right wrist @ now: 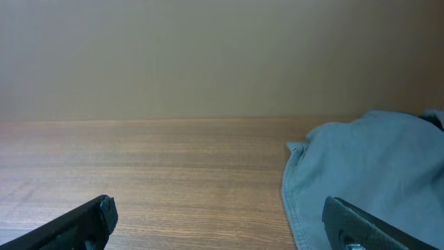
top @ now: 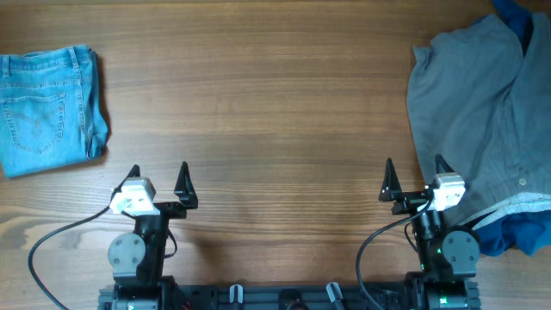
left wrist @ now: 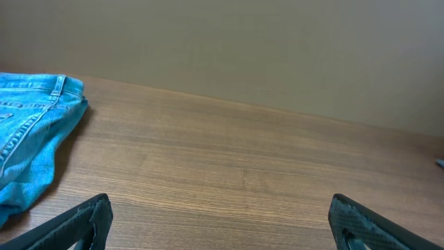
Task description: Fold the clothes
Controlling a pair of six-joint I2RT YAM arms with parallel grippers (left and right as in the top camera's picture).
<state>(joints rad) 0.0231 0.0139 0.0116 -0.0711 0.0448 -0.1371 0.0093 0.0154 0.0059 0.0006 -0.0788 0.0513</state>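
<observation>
Left fingers [top: 184, 182], black and pointed, on a black arm with a white wrist block at the counter's near edge: spread to their widest, nothing between them, bare wood beneath. Right fingers [top: 388, 182], same make, near edge on the right: likewise spread wide and holding nothing; seen from above, the outer tip overlaps the edge of the cloth beside it, contact not discernible. Counter [top: 275, 103]: brown wood-grain top. Grey trousers [top: 482, 103], plain medium-grey cotton: unfolded and rumpled, lying at the right edge from the far side to the near side, partly out of view, a pale inner band turned up at the near end. Dark-blue garment [top: 516, 237]: beneath the grey trousers, showing at their far and near ends. Light-blue denim jeans [top: 43, 108]: folded into a squarish packet, back pocket up, far left, well apart from both arms.
</observation>
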